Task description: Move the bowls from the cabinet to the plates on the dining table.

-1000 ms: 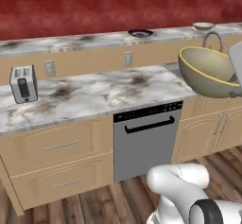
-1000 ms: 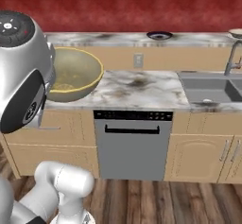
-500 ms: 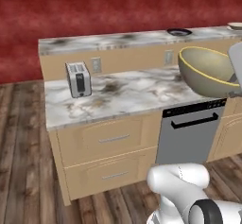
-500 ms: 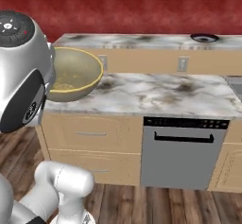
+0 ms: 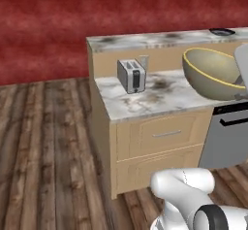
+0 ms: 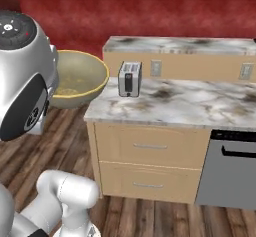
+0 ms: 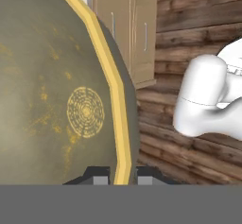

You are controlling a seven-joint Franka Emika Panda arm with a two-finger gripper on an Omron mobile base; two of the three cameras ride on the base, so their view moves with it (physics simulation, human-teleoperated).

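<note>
Olive-beige bowl (image 7: 56, 90), yellowish rim pinched between my gripper (image 7: 120, 176) fingertips; I am carrying it, aiming to hold it level while driving.

Olive bowl (image 5: 213, 73) cut by right edge; plate (image 5: 222, 31) (dark) too small to tell.

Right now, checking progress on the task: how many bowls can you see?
1: the deep olive-beige ceramic bowl with a yellowish rim, held in the pincer by its rim. Another may be out of frame.
</note>
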